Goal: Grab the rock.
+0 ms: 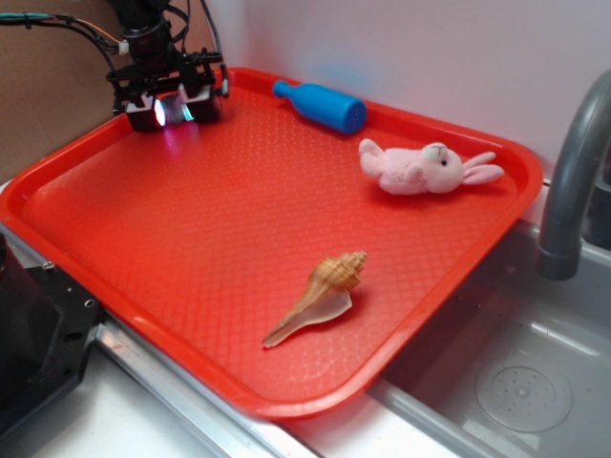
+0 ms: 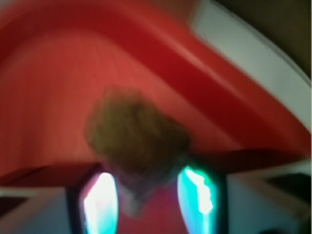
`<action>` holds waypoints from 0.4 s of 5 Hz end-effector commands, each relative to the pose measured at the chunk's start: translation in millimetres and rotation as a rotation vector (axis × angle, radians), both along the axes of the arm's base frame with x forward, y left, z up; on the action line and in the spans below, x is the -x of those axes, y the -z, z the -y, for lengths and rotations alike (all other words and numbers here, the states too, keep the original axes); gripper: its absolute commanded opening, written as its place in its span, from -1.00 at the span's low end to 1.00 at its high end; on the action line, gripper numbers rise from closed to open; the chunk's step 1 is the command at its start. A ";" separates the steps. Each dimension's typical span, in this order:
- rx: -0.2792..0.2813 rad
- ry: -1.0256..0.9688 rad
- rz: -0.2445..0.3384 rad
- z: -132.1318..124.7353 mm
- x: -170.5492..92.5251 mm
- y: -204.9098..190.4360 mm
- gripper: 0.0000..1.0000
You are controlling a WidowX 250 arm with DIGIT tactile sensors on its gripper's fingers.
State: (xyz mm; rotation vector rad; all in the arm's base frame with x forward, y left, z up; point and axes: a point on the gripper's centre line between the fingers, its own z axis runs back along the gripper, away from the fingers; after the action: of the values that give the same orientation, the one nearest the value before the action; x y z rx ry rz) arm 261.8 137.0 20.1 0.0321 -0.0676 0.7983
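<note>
Red plastic fills most of both views: a large textured tray [image 1: 220, 239] that spans the exterior picture from the upper left to the lower centre. The gripper [image 1: 173, 107] sits at the upper left of that picture, low over the tray's far corner, with its two lit fingers [image 1: 156, 112] glowing pale and pinkish. From this angle nothing can be made out between them.

The wrist view, though blurred, tells more. The rock [image 2: 136, 136], a lumpy brown-grey mass, fills the middle of that frame, and its lower part drops between the two glowing fingertips [image 2: 100, 202] at the bottom left and bottom right. The fingers stand moderately apart with the rock lodged in the gap; the blur does not let me tell whether the pads press on it or only flank it, so whether the tool is clenched on it or merely around it cannot be told. Behind the rock the tray's raised red rim curves across the upper right of the frame, with a pale surface beyond it.

Only the exterior view shows the other things. A blue bottle [image 1: 322, 104] lies on its side near the tray's far edge at upper centre. A pink plush rabbit [image 1: 427, 168] lies at centre right. A tan spiral seashell [image 1: 321, 296] with a pointed tail rests at lower centre. A grey faucet [image 1: 571, 181] rises at the right edge above a metal sink [image 1: 516, 382] in the lower right.
</note>
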 end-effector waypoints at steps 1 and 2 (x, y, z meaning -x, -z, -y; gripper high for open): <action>-0.012 0.172 0.122 42.8 33.3 -113.1 -1.00; -0.022 0.262 0.144 68.5 47.1 -131.9 -1.00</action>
State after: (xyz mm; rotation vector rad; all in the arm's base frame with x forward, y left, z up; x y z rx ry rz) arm 220.7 56.5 140.5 -0.0146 -0.1707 0.5388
